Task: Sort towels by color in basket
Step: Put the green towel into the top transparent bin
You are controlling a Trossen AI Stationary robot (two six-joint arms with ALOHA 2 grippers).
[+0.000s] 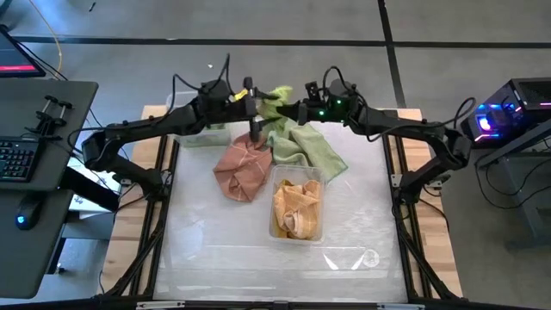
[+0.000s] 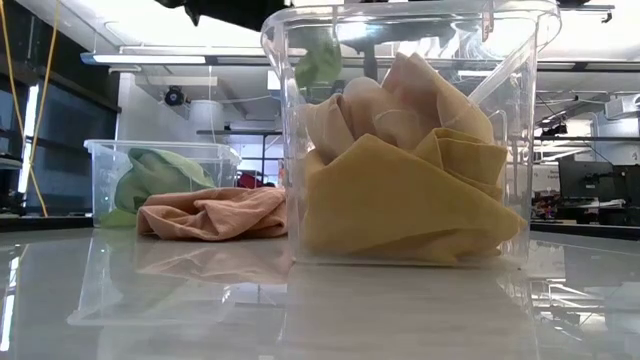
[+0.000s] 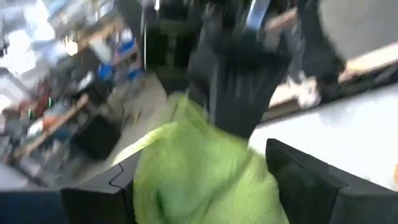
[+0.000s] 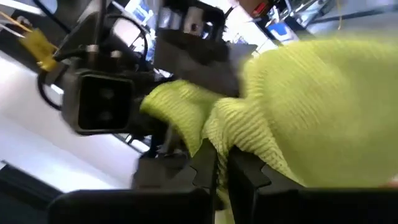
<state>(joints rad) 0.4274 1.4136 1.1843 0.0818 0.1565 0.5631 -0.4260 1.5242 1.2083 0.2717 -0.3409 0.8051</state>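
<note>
Both grippers, lime towel [image 4: 311, 106] (wrists only)

Left pincer [image 1: 256, 105] and right pincer [image 1: 288, 109] meet above the towels [image 1: 297, 142].

Grey floor [image 1: 482, 34], black desk [image 1: 39, 155], keyboard [image 1: 15, 160]

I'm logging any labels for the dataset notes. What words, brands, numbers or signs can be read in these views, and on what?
None can be read.
Clear bin holding the mustard towels: no label shows.
Lime green towel, gripped between the left gripper and right gripper: no tag shows.
Monitor and computer case beside the table: too small to read.
</note>
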